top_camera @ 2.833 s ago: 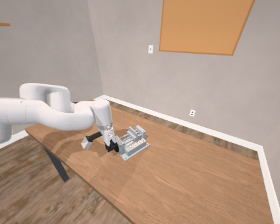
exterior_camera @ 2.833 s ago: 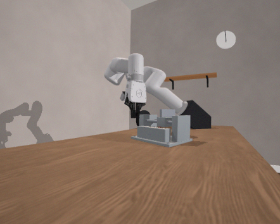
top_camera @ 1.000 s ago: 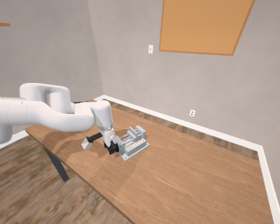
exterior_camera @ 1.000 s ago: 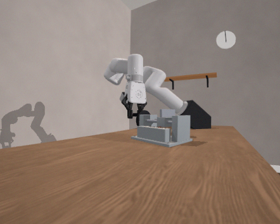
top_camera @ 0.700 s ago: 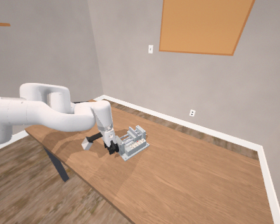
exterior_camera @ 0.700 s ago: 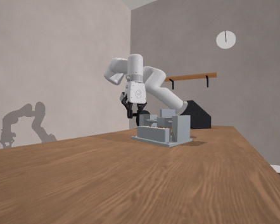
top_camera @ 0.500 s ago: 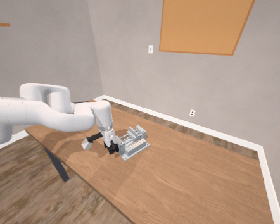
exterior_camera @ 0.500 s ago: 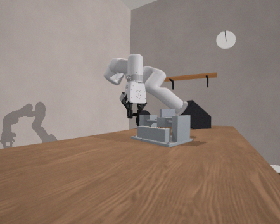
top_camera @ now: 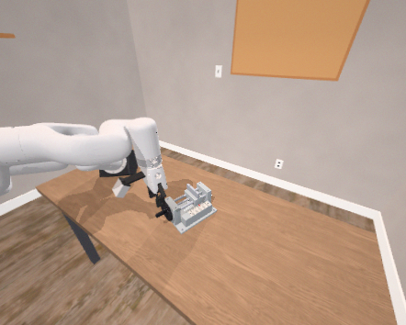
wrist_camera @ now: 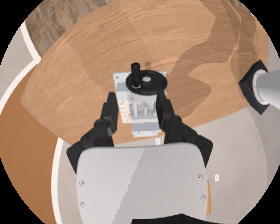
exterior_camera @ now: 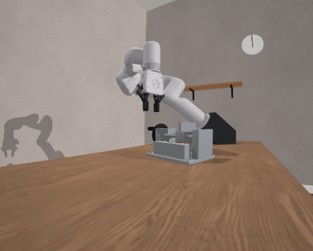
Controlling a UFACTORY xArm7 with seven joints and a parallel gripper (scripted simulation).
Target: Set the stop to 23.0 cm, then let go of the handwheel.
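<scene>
The grey stop device stands on the wooden table (top_camera: 262, 257) (exterior_camera: 131, 205) (wrist_camera: 96, 40). Its black handwheel (top_camera: 168, 212) (exterior_camera: 155, 135) (wrist_camera: 155, 87) is on one end, with a black crank knob (top_camera: 160, 214) (wrist_camera: 135, 73) sticking out. The grey stop block (top_camera: 193, 193) (exterior_camera: 187, 126) sits on the rods between the end plates. A pale scale (top_camera: 199, 209) (wrist_camera: 125, 111) runs along one side; its marks are too small to read. My gripper (top_camera: 162, 201) (exterior_camera: 151, 108) (wrist_camera: 136, 98) is open and empty, raised above the handwheel and clear of it.
The arm's black base housing (top_camera: 132, 162) (exterior_camera: 221, 131) (wrist_camera: 252, 90) stands at the table's far end. A pale block (top_camera: 120, 188) on a black bracket (top_camera: 133, 179) sticks out beside my wrist. The device's base plate (top_camera: 183, 230) (exterior_camera: 195, 162) reaches beyond its end plates.
</scene>
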